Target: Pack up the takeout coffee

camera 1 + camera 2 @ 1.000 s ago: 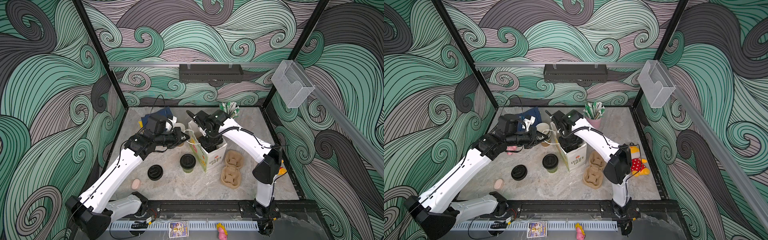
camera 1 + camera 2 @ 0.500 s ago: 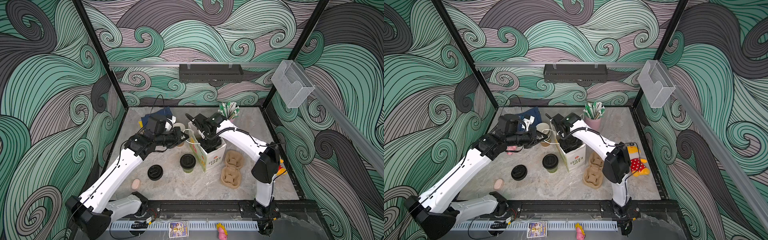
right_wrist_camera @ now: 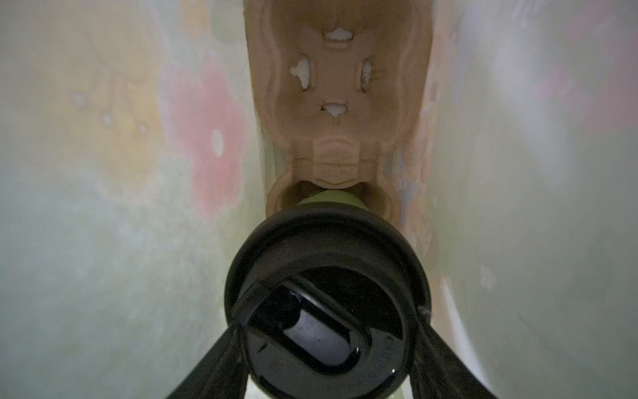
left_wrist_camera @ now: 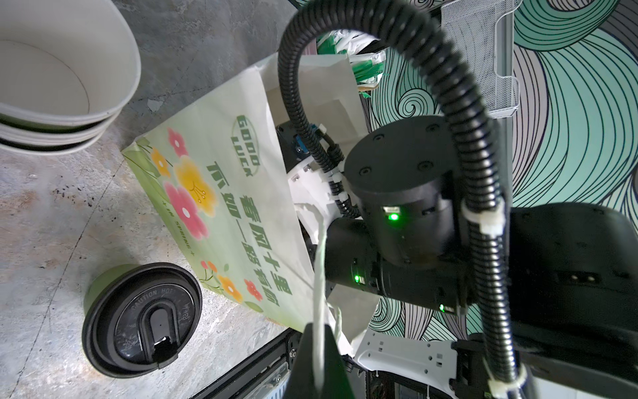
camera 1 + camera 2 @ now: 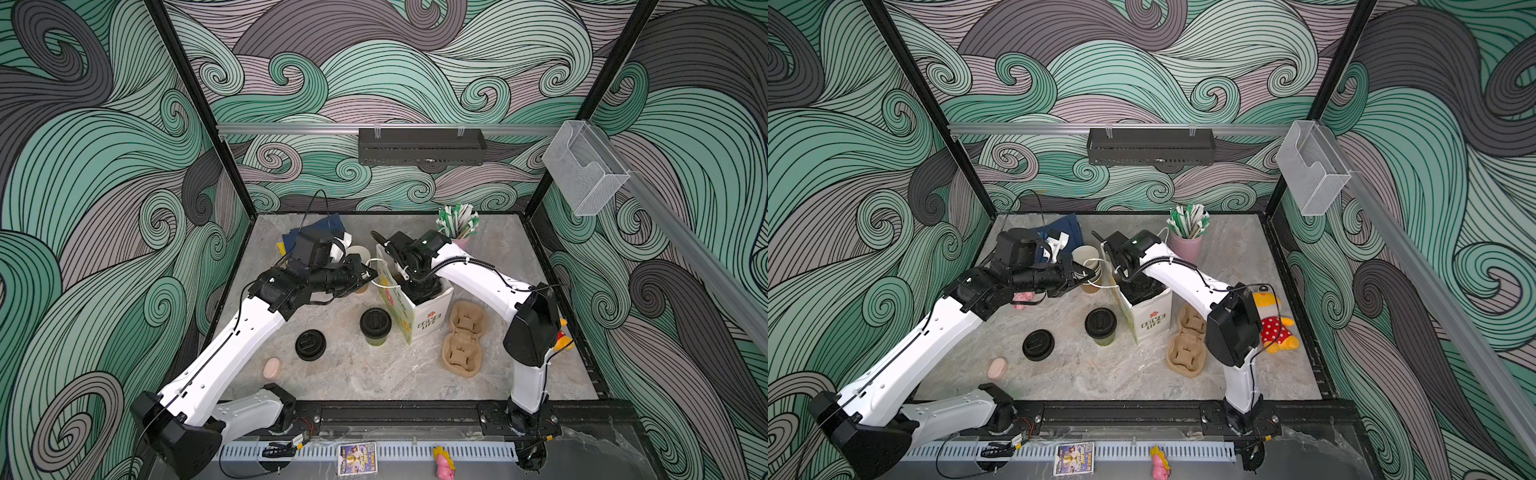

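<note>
Grey marbled tabletop [image 5: 374, 382]; booth walls papered in green-grey waves. On the far wall hangs a black rack [image 5: 422, 145], and on the right rail a grey wire-mesh holder [image 5: 584, 170].

Left to right:
- Near left lies a pale pink oval [image 5: 272, 368], with a loose black lid [image 5: 310, 344] flat on the table just right of it.
- Far left, a dark blue cloth [image 5: 322, 228] sits behind the left arm.
- The left gripper [image 4: 319, 349] is pinched tight on the bag handle [image 4: 320, 262], a white cord of the paper bag [image 5: 430, 324].
- A stack of empty paper cups [image 5: 358, 257] stands just behind that gripper.
- The lidded green cup [image 5: 375, 326] stands upright on the table, just left of the bag, apart from it and untouched.
- The right gripper [image 3: 329, 321] is down inside the bag, hidden in both top views by the bag wall and the arm.
- In the wrist view its fingers [image 3: 221, 359] clasp both sides of the black lid of the bagged cup [image 3: 328, 248].
- That cup's green side meets the rim of one well of a pulp carrier [image 3: 340, 86] on the bag floor. Whether it is seated, I cannot tell.
- A second carrier [image 5: 463, 338] lies on the table just right of the bag.
- A pink cup of straws [image 5: 457, 224] stands far, behind the right arm.
- A plush toy [image 5: 1273, 328] lies by the right arm's elbow.

Versus one second ago, the right wrist has moved slightly down into the bag. The left arm, table cup, loose lid and table carrier are unchanged.
</note>
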Robot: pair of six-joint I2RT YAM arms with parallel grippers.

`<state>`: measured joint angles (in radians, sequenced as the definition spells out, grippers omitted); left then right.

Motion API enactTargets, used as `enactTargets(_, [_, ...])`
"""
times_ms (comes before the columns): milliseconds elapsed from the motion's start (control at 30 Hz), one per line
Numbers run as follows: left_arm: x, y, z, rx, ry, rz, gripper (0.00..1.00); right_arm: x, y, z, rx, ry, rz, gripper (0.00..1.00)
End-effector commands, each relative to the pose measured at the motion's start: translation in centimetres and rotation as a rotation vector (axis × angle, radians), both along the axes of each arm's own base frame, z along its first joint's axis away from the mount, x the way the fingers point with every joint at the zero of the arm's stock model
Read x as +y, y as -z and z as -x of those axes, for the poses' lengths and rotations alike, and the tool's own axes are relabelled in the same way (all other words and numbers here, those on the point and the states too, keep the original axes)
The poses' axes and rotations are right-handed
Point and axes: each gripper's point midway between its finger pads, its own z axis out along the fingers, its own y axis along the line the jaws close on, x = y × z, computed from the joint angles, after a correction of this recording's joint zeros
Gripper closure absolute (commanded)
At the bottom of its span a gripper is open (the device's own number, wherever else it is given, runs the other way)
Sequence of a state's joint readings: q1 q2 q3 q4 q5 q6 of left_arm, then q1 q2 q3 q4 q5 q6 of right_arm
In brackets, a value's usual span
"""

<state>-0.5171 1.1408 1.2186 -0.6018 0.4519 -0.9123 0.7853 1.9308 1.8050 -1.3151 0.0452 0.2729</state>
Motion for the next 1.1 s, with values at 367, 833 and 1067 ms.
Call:
enactTargets(367, [0.7,-0.7,0.0,-0.023,-0.019,-0.006,1.0,-1.5,3.1,0.5,0.041,0.011,0.074,0.38])
enactTargets(833, [0.6,-0.9,-0.3,-0.029,-0.016,-0.014,1.0,-1.7,-2.4,0.7,-0.025,0.038,-0.001,0.38])
enactTargets(1067, [0.6,-0.9,-0.4,-0.03,-0.023,-0.013,1.0,-2.2,-3.6,1.1,-0.038,0.047,-0.007,0.38])
